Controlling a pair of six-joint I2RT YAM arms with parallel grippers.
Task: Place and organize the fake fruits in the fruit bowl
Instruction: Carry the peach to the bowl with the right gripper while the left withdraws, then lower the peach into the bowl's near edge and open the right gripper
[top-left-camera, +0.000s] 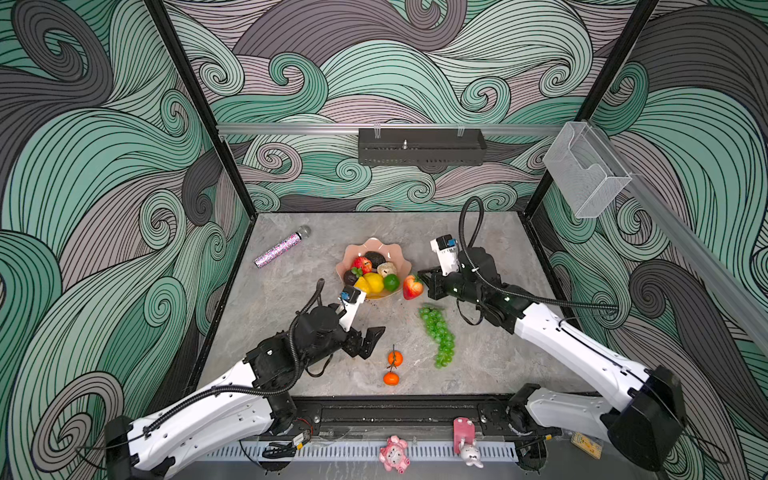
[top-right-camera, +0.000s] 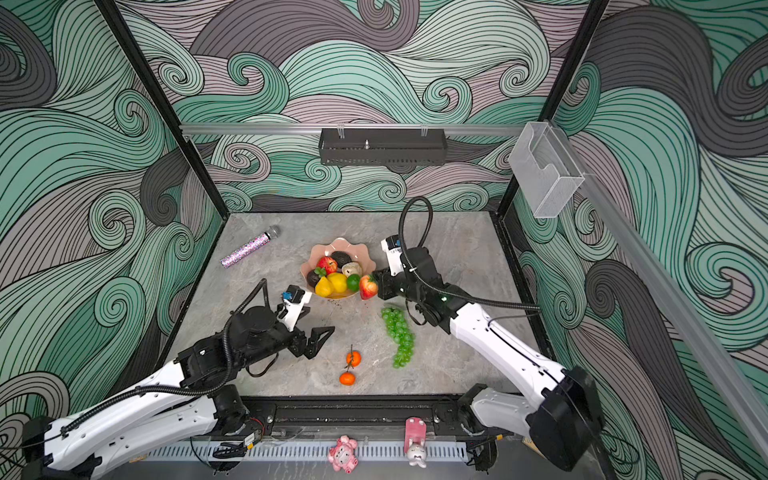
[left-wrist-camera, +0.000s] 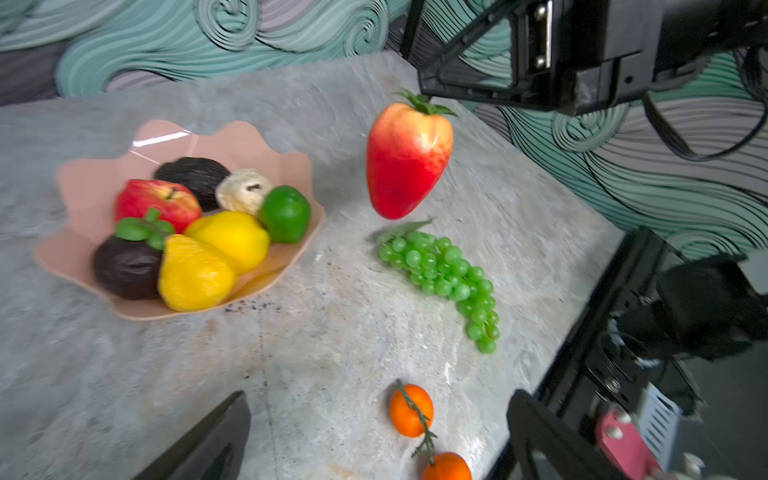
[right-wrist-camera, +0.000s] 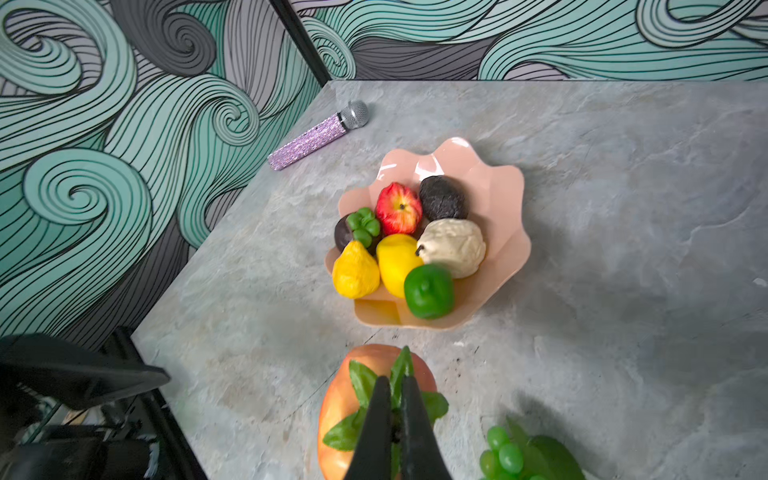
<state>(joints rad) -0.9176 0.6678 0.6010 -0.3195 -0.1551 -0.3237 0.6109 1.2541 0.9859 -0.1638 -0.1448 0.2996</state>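
**A:** What lies farthest left?

**B:** A glittery pink microphone (top-left-camera: 279, 250). It lies flat on the grey table (top-left-camera: 490, 365), far back by the left wall and well apart from any fruit.

**A:** And the left arm?

**B:** The left gripper (top-left-camera: 374, 341) hovers over the table on the near side of the bowl, its jaws spread wide apart.

**A:** Where is the bowl?

**B:** The fruit bowl (top-left-camera: 376, 244) sits about mid-table. At its left is a dark round fruit with a green leafy cap (left-wrist-camera: 124, 270). A red apple (top-left-camera: 362, 264) and an avocado (top-left-camera: 375, 258) are on the far side. A cream pear (top-left-camera: 388, 269) is toward the right. A yellow pear (top-left-camera: 361, 286), a lemon (top-left-camera: 375, 280) and a lime (top-left-camera: 391, 282) run along the near edge, and the fruits are all packed together.

**A:** What is outside the bowl?

**B:** Two tangerines (top-left-camera: 395, 358), joined by a twig, lie near the front edge, just right of the left gripper. The strawberry (top-left-camera: 412, 287) hangs tip-down just beside the bowl's near-right rim. The right gripper (right-wrist-camera: 397, 384) is pinched together on its green leaves. The green grapes (top-left-camera: 438, 332) lie on the table on the near side of the strawberry, trailing toward the front.
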